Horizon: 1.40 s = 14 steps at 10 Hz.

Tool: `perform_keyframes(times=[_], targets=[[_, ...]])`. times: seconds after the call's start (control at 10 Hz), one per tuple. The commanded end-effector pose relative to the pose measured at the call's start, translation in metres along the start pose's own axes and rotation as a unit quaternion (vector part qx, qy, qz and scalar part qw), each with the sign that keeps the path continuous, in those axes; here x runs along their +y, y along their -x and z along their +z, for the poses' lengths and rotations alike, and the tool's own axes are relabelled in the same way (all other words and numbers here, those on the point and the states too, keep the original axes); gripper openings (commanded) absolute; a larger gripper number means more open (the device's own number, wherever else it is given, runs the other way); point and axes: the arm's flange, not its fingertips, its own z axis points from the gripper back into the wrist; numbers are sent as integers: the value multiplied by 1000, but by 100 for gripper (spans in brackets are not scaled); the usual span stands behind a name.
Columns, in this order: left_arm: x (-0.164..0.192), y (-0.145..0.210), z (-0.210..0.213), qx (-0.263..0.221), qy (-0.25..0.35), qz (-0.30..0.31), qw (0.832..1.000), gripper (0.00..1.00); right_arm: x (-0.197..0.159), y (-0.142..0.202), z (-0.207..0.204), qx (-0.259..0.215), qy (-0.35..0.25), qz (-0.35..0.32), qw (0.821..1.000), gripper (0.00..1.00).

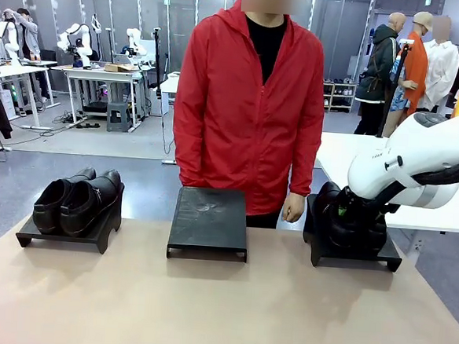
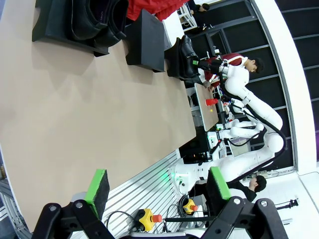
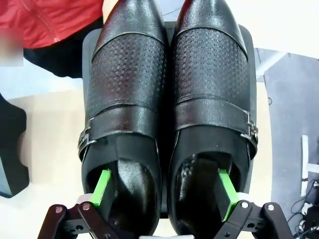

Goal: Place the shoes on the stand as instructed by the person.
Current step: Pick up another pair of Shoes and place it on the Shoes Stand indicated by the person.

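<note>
One pair of glossy black shoes [image 1: 79, 201] sits on the left black stand [image 1: 28, 239]. A second pair [image 3: 169, 99] sits side by side on the right stand [image 1: 357, 260]. My right gripper [image 3: 162, 188] is down over that pair and open, one green finger [image 3: 103, 186] inside the left shoe's opening and the other inside the right shoe's, so the inner walls stand between them. My left gripper [image 2: 158, 185] hangs open and holds nothing, off the near table edge, far from the left pair [image 2: 94, 20]. The person [image 1: 242, 102] stands behind the middle stand [image 1: 209, 222], arms down.
The middle stand's top [image 2: 146, 40] is bare. The tan tabletop [image 1: 220, 305] spreads wide in front of all three stands. My white right arm [image 1: 419, 162] reaches in over the right stand. Other tables and people are far behind.
</note>
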Motion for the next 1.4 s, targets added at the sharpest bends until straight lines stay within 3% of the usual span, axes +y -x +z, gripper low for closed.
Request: perform_keyframes(times=[0.0, 0.3, 0.6, 1.0, 1.1, 1.3], targets=[[0, 1, 0, -3, 9, -11, 1000, 100, -4, 28, 48, 2, -35, 19, 999, 100], [0, 1, 0, -3, 9, -11, 1000, 100, -25, 77, 132, 9, -146, 29, 989, 100], [0, 1, 0, -3, 9, -11, 1000, 100, -79, 154, 185, 33, -292, 33, 955, 100], [0, 1, 0, -3, 9, -11, 1000, 100, -144, 254, 182, 56, -477, 39, 876, 100], [0, 1, 0, -3, 9, -11, 1000, 100, -154, 280, 173, 38, -510, 38, 859, 100], [0, 1, 0, -3, 9, -11, 1000, 100, -170, 318, 147, 38, -539, 11, 841, 100]])
